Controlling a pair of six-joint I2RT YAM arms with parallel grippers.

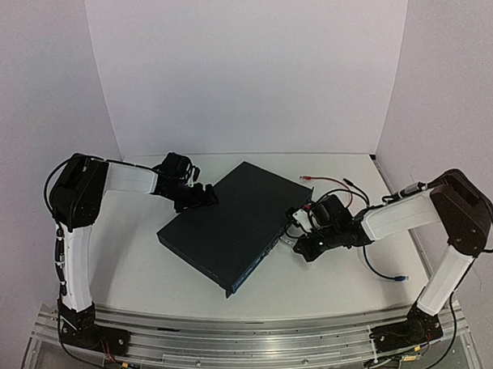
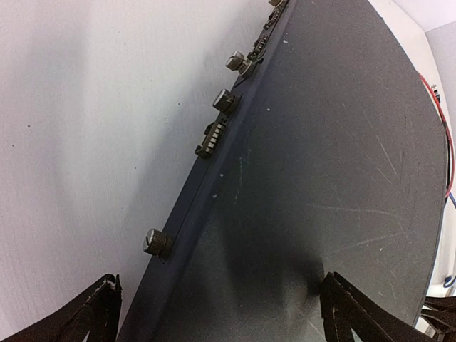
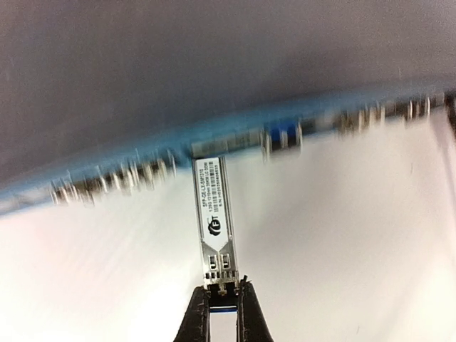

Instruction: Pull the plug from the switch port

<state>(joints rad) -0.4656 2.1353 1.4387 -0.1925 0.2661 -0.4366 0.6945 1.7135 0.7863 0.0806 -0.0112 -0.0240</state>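
Silver metal plug module (image 3: pixel 216 217) runs vertically mid-frame, top end at the blue socket edge of the flat dark switch (image 3: pixel 178 78), bottom end pinched by right gripper (image 3: pixel 220 303); left gripper (image 2: pixel 221 313) jaws spread wide over the switch's top.

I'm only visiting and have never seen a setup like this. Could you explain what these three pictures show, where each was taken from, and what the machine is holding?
These are two robot arms bolted at the near edge of a white table. The wide picture comes from a fixed camera above and behind them. The other two come from small cameras on each arm's wrist, so each sees its own fingers.

On the table lies the switch, a flat dark box with a row of small sockets along one thin edge. Loose cables lie to its right.

The left gripper is open, its two dark fingers straddling an edge of the box, perhaps to steady it.

The right gripper is closed on the outer end of the plug, a slim silver module with a printed label. Its far end meets the socket row; whether it is seated cannot be told.
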